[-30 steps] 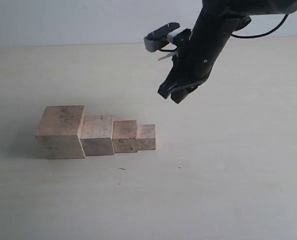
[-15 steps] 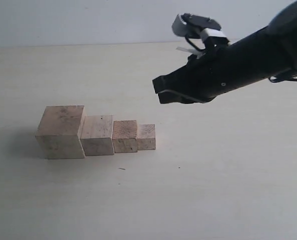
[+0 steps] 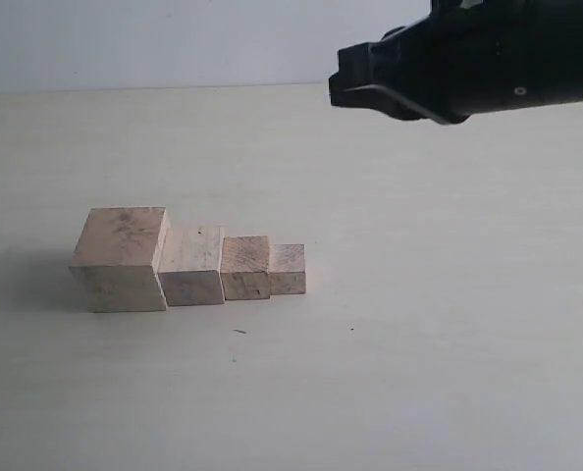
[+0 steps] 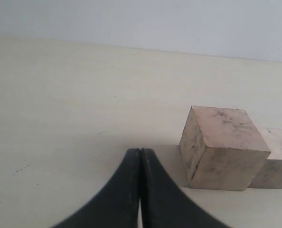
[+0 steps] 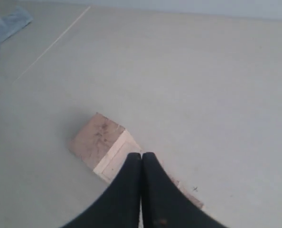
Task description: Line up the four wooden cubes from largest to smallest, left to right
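Four pale wooden cubes stand touching in a row on the table. The largest cube [image 3: 121,257] is leftmost, then the second cube [image 3: 192,265], the third cube [image 3: 245,267] and the smallest cube [image 3: 288,269]. My right gripper [image 3: 337,86] is shut and empty, high above and to the right of the row. In the right wrist view its fingertips [image 5: 141,156] hide part of the row, with the largest cube [image 5: 96,137] showing beyond them. My left gripper [image 4: 140,151] is shut and empty, well above the table, off to the left of the largest cube [image 4: 221,147]; it does not show in the exterior view.
The pale table [image 3: 449,324] stretches around the row. A blue-grey cloth [image 5: 5,26] lies far off in the right wrist view. A thin line [image 5: 51,43] runs across the table surface there.
The right arm has swung up, away from the row, turning from pointing down to nearly level. The cubes have not moved.
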Controlling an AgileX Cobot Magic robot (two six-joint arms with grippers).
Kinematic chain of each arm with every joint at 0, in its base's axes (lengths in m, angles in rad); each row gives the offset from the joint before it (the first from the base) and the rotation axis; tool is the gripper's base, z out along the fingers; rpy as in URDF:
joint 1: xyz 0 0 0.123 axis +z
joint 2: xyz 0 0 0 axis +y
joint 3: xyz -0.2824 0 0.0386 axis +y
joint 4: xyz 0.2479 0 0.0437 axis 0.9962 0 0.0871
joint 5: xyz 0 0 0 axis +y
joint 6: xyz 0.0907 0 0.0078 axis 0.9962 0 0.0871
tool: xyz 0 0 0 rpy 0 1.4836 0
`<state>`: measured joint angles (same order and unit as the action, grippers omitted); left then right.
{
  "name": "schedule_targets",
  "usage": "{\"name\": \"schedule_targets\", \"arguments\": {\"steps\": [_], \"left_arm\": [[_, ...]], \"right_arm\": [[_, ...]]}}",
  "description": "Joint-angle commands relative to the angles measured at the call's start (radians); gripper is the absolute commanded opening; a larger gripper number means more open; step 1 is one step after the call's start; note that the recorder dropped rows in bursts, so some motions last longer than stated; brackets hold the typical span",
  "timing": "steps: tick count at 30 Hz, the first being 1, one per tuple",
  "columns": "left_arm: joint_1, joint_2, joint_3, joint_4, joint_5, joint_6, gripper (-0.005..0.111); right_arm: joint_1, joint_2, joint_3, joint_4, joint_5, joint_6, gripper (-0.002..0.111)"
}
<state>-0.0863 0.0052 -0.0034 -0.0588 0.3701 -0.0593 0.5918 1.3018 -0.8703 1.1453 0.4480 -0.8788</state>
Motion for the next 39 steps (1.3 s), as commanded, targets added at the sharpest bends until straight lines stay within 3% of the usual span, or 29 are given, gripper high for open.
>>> {"name": "schedule_targets", "arguments": {"steps": [1, 7, 11, 18, 21, 25, 39], "left_arm": [[-0.005, -0.005, 0.003, 0.003, -0.01, 0.0, 0.0], [-0.005, -0.005, 0.003, 0.003, -0.01, 0.0, 0.0], [-0.005, -0.005, 0.003, 0.003, -0.01, 0.0, 0.0], [-0.005, -0.005, 0.003, 0.003, -0.01, 0.0, 0.0], [-0.005, -0.005, 0.003, 0.003, -0.01, 0.0, 0.0], [-0.005, -0.005, 0.003, 0.003, -0.01, 0.0, 0.0], [-0.005, -0.005, 0.003, 0.003, -0.01, 0.0, 0.0]], "right_arm": [[0.002, -0.075, 0.005, -0.051, -0.099, -0.012, 0.0], [0.0, -0.209, 0.02, -0.093, -0.238, -0.012, 0.0], [-0.06, -0.316, 0.09, -0.091, -0.251, -0.007, 0.0], [-0.291, -0.575, 0.354, -0.089, -0.244, 0.078, 0.0], [-0.438, -0.8, 0.523, -0.089, -0.316, 0.078, 0.0], [-0.53, -1.016, 0.641, -0.093, -0.42, 0.047, 0.0], [-0.53, -1.301, 0.87, -0.095, -0.487, -0.019, 0.0]]}}
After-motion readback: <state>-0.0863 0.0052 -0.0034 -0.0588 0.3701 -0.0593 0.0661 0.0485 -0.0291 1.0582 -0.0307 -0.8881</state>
